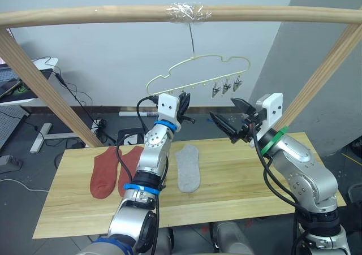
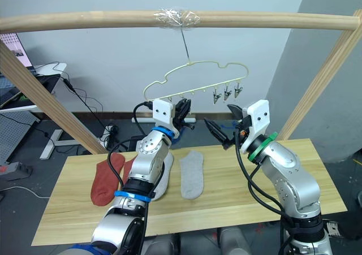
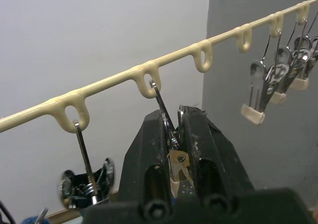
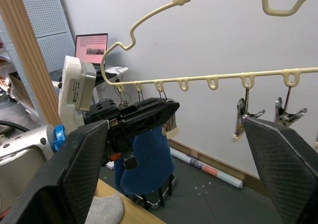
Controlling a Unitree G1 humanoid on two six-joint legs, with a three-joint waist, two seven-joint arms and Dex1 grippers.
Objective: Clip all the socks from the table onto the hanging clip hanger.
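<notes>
The left pincer [image 3: 174,149] is pinched shut on a metal clip [image 3: 166,119] of the clip hanger [image 1: 198,74]. The right pincer [image 1: 229,116], at 3 o'clock from it, gapes wide and empty. On the counter [image 1: 254,181] lie two rust-red socks [image 1: 104,173] and two grey socks [image 1: 188,167].

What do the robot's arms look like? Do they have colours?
Both arms are shiny silver metal with black cables. The left arm wears blue rings, the right arm a green ring. Each wrist has a white box, and each tool, left and right, has two black fingers.
</notes>
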